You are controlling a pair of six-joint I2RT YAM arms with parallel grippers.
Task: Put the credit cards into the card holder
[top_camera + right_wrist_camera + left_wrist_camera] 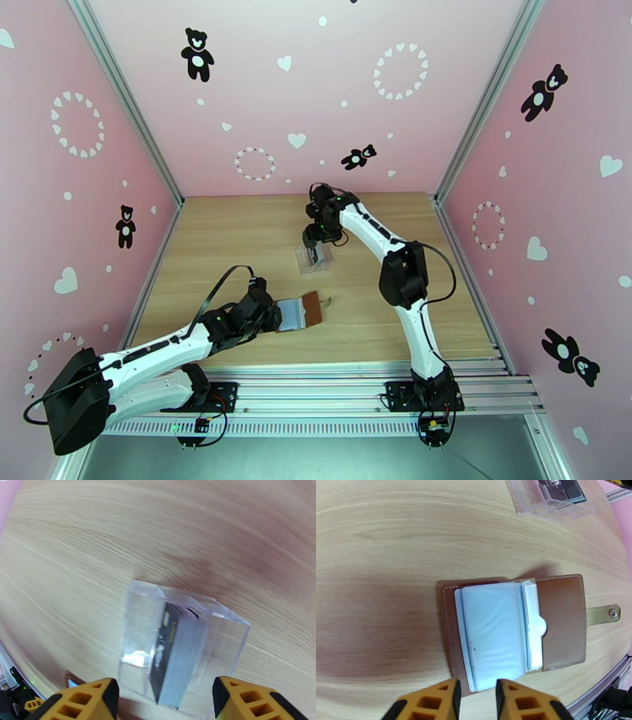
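Right wrist: right gripper [165, 686] agape over clear case [139, 616] walling credit cards [175, 645]; left gripper's [477, 688] state unclear.

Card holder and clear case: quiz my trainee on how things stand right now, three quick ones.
1. True or false: the card holder lies unfolded, its see-through pockets facing up.
2. Where are the credit cards? A) standing on edge in the clear case; B) tucked into the wallet's sleeves; C) lying loose on the wood.
3. Fill in: at the clear case, the right gripper has its jaws ___.
Key: 1 true; 2 A; 3 open.
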